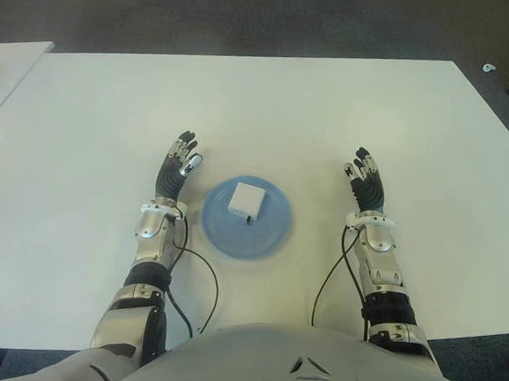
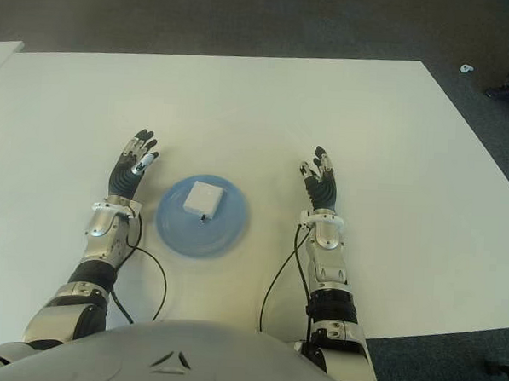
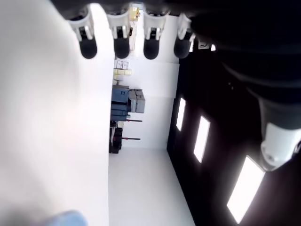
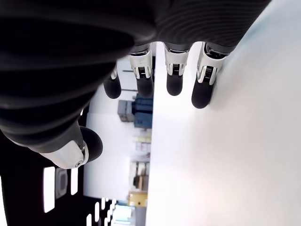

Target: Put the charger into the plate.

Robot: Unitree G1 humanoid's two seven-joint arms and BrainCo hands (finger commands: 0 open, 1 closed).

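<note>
Both hands open; charger (image 1: 246,199) flat in plate (image 1: 269,234)

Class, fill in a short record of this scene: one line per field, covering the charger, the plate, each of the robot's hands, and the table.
charger: white block lying inside the plate, toward its far side
plate: blue, round, on the table between the two hands
left hand: open, holding nothing, left of the plate
right hand: open, holding nothing, right of the plate
table: white, with both cables trailing back from the wrists
task state: charger already in the plate
</note>
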